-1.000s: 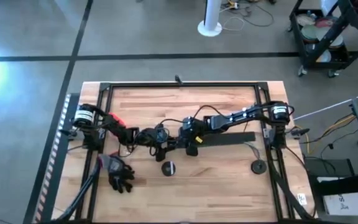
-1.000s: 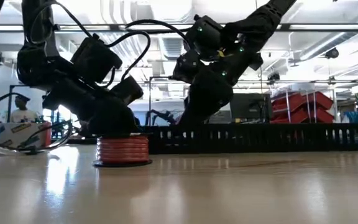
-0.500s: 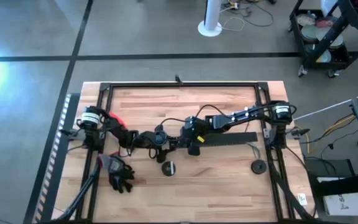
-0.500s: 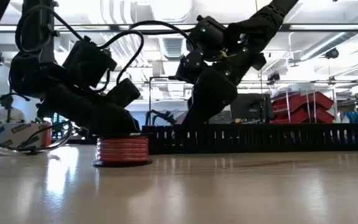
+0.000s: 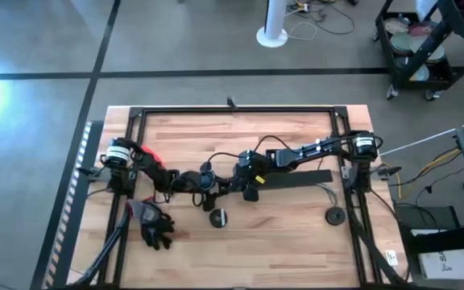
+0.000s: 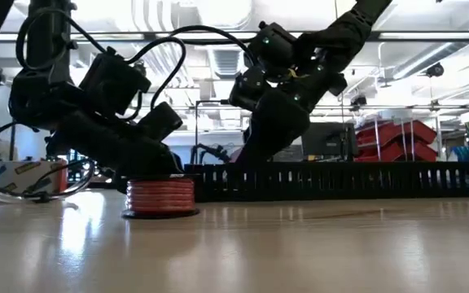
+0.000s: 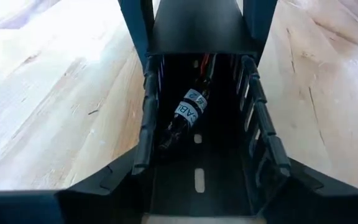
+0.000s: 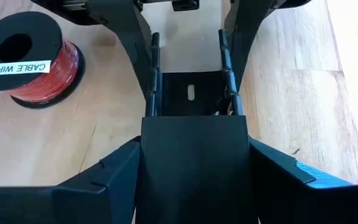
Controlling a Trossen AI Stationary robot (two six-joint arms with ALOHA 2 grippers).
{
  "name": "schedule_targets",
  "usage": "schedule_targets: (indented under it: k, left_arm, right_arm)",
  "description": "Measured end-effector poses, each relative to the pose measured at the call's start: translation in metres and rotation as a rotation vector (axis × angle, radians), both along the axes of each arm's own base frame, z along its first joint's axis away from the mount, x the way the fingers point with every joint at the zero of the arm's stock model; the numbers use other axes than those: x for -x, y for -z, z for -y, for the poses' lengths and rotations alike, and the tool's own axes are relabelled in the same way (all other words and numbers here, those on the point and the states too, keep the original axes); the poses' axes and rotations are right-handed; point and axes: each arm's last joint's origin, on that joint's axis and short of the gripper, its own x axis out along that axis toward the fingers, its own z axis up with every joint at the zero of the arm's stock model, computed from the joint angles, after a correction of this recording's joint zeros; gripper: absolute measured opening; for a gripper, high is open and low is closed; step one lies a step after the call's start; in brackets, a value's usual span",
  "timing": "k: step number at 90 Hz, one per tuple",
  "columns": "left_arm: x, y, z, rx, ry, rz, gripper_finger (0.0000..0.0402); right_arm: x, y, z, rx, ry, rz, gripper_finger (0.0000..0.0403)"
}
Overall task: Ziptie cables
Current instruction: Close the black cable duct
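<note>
**Both grippers closed on the duct at mid-counter; labelled cable lying inside it**

The two arms meet near the middle of the wooden counter (image 5: 280, 242), each reaching in from its own side.

The left gripper (image 7: 211, 167) straddles one end of the long black comb-toothed duct (image 5: 296, 179). Its fingers are set against the outer walls and pinch the duct across its width.

The right gripper (image 8: 194, 142) faces it from the other direction. It clamps the same duct just beside the left one, at the part where a flat black cover closes the channel.

Seen from the left wrist, a dark cable (image 7: 188, 112) with a white printed label lies slantwise on the floor of the open channel, between the toothed walls. It runs in under the covered section.

A spool (image 8: 36, 62) of red wire marked "CABLE WIRES" stands upright on the counter near the grippers, on the front side of the duct and apart from it. A small black disc (image 5: 335, 215) rests near the right arm's base.
</note>
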Motion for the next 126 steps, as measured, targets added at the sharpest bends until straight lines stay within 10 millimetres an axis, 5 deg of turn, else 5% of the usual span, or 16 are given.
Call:
schedule_targets:
  k: [92,126]
  left_arm:
    - [-0.0016,-0.0005,0.0016,0.009,0.013,0.007,0.0223]
    - [-0.0062,-0.0026,0.0015,-0.005,0.013,0.021,0.0223]
  right_arm:
    - [0.0061,0.0000,0.0086,0.021,0.158,-0.113,0.0229]
    - [-0.0020,0.0013,-0.0005,-0.010,0.036,-0.066,0.0224]
